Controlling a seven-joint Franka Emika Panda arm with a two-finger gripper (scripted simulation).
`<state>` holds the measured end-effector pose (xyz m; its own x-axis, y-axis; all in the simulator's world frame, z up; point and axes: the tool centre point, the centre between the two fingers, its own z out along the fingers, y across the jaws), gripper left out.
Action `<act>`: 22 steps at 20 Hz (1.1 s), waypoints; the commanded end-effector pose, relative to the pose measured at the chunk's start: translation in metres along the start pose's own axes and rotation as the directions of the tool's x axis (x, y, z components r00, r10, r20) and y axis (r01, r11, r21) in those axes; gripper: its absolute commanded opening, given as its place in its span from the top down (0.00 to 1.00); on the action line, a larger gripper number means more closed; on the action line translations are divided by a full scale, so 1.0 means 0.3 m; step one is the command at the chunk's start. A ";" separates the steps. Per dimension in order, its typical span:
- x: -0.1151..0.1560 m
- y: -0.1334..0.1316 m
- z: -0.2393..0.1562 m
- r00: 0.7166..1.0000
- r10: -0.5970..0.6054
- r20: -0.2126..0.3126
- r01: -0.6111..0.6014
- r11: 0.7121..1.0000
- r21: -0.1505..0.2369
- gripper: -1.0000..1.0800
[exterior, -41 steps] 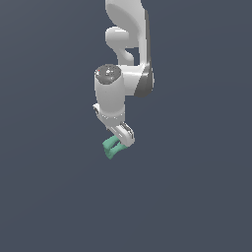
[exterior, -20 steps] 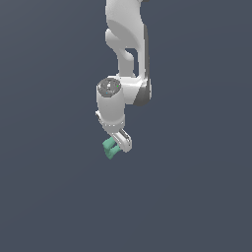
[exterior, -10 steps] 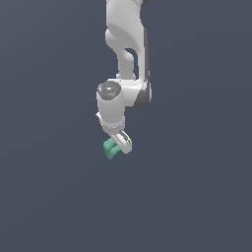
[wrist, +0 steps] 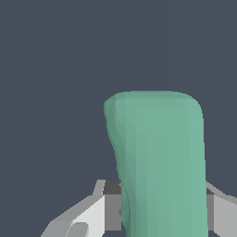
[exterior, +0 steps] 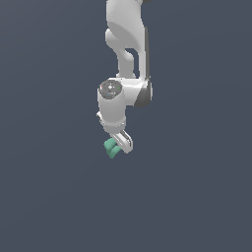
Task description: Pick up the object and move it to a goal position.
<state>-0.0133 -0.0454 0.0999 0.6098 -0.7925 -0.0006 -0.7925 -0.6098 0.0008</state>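
The object (exterior: 110, 147) is a small teal-green chunky piece, held at the tip of the white arm in the middle of the exterior view. My gripper (exterior: 118, 146) is shut on it and has not lifted it yet. In the wrist view the object (wrist: 159, 162) fills much of the picture as a tall green block, with the grey fingers (wrist: 95, 213) pressed on both of its sides. Its lower part is hidden between the fingers.
The white arm (exterior: 125, 59) reaches down from the top of the exterior view. Behind it there is only a plain dark grey-blue background. No goal marker shows in either view.
Over the two seconds the arm's upper links have straightened and the wrist has shifted a little. The gripper has come down and now holds the object, at nearly the same spot in the exterior view.
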 end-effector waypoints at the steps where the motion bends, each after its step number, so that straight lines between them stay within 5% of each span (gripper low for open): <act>1: -0.013 -0.011 -0.023 1.000 -0.001 -0.001 0.001 1.000 0.001 1.00; 22: -0.351 -0.267 -0.602 1.000 0.001 -0.003 -0.001 1.000 -0.001 1.00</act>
<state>-0.0135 0.0776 0.2672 0.6102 -0.7923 0.0025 -0.7923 -0.6102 0.0001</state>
